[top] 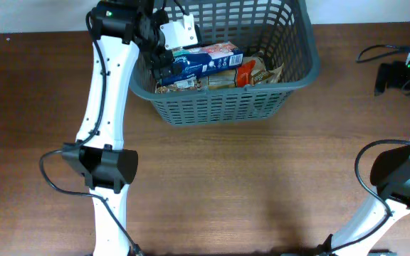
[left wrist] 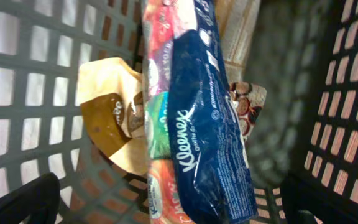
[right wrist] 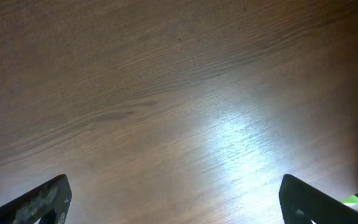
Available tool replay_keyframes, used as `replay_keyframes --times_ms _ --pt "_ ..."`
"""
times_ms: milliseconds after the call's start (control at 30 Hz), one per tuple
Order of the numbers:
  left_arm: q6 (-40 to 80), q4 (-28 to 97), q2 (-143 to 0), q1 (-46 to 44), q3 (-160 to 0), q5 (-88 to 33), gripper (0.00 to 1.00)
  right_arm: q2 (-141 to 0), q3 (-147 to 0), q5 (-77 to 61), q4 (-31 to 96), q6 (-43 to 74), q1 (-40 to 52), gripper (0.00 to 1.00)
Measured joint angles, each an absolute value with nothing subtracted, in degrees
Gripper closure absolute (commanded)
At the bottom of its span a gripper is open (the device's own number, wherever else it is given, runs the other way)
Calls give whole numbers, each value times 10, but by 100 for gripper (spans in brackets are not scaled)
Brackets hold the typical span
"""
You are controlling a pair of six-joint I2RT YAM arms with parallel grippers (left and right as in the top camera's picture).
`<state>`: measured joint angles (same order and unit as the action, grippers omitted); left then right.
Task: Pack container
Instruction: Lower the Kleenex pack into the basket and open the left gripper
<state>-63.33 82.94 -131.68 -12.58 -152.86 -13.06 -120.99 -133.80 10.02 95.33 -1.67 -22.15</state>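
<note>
The container [top: 219,107], a dark grey lattice basket, stands at the back of the table and holds several packets. A blue Kleenex packet [top: 198,65] [left wrist: 210,124] has an orange-pink side [left wrist: 160,186]. A tan and brown pouch [left wrist: 107,118] rests against the basket wall [left wrist: 30,74]. My left gripper [top: 161,60] [left wrist: 166,208] hangs inside the basket's left end, open, with one dark finger on each side of the blue packet's end and not touching it. My right gripper [top: 389,78] [right wrist: 179,199] is open over bare wood at the far right.
A red packet [top: 246,71] and a brown one [top: 267,73] lie at the basket's right end. Black cables [top: 376,51] run along the back right of the brown wooden table [top: 248,185]. A small green object [right wrist: 353,200] shows at the right wrist view's lower right corner.
</note>
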Motion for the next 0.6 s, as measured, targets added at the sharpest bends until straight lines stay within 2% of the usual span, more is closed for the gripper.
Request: replay_keyframes --times_ms 200,400,600 --pt "-573 829 -1274 -126 -1584 -130 1 -1210 -1338 100 953 -17 -222 2" --pt "-501 828 -1127 -110 -1639 -134 1 -1210 -1338 100 953 -17 -222 1" --pt "-369 874 -976 5 -1657 -135 1 -1210 -1338 100 953 -17 -222 1"
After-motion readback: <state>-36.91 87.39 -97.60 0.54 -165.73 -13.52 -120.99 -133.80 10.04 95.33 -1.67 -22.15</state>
